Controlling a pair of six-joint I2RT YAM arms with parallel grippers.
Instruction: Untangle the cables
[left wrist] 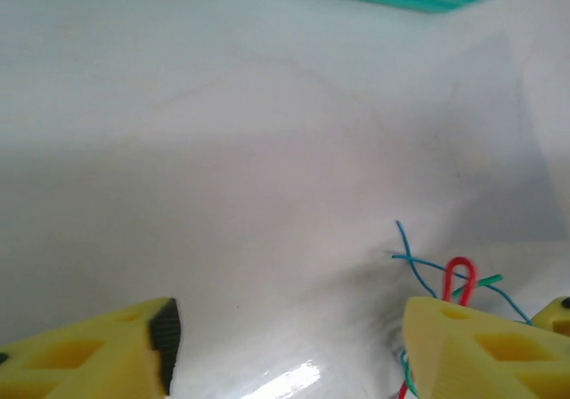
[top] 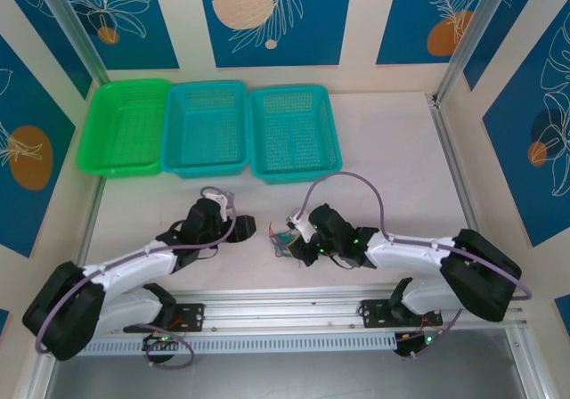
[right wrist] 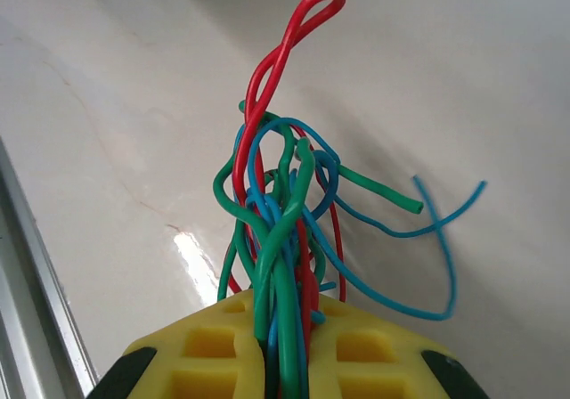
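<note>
The cables are a tangled bundle of thin green, red and blue wires. My right gripper is shut on the bundle's lower end, and the wires stand up from its yellow fingers with a red loop on top. In the top view the bundle hangs just above the table's middle, at the tip of the right gripper. My left gripper sits a little to the left of it. In the left wrist view that gripper is open with nothing between its fingers, and the cables show past the right finger.
Three baskets stand in a row at the back of the table: a green one, a teal one and another teal one. An aluminium rail runs along the near edge by the arm bases.
</note>
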